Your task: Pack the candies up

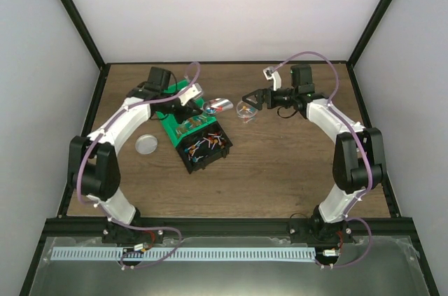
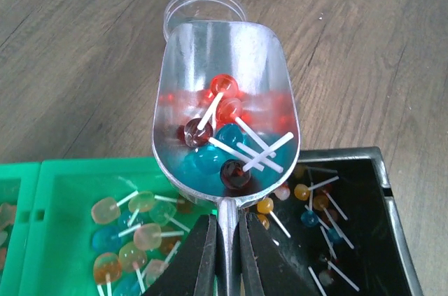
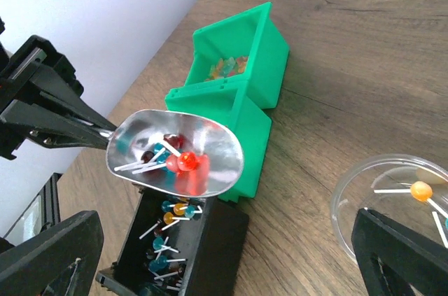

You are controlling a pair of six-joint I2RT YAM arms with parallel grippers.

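- One spill risk dominates. The scoop (image 2: 224, 58) carries a small heap of candies (image 2: 222, 87) (red, blue and dark pieces on white sticks), and its mouth looks narrower than the clear dish (image 2: 203, 3) just beyond its tip. A fast tilt would likely send pieces over the rim onto the table (image 2: 364, 44).
- Second risk: the sticks cross one another in the scoop. The load may hang up, then drop as one clump.
- Third risk: the dish looks light and unrestrained. A knock from the scoop lip could push or upset it.
- Left gripper (image 2: 225, 254): jaws almost closed, clamped on the thin scoop handle. A handle this narrow could twist in the grip under a sharp tilt.
- Right gripper (image 1: 252, 99): fingers spread wide, nothing between them. One finger stands just beside the dish, but contact cannot be confirmed from the wrist view.
- Clear dish: appears to rest on the table and holds at least one orange candy. Part of its floor is hidden.
- Black bin (image 2: 395, 212): loose candies in mixed colours — the supply.
- Green bin (image 2: 84, 165): paler orange and blue pieces on sticks, not part of the load.
- Round disc (image 1: 145, 143): probably the dish lid, lying on the table well apart from the dish.
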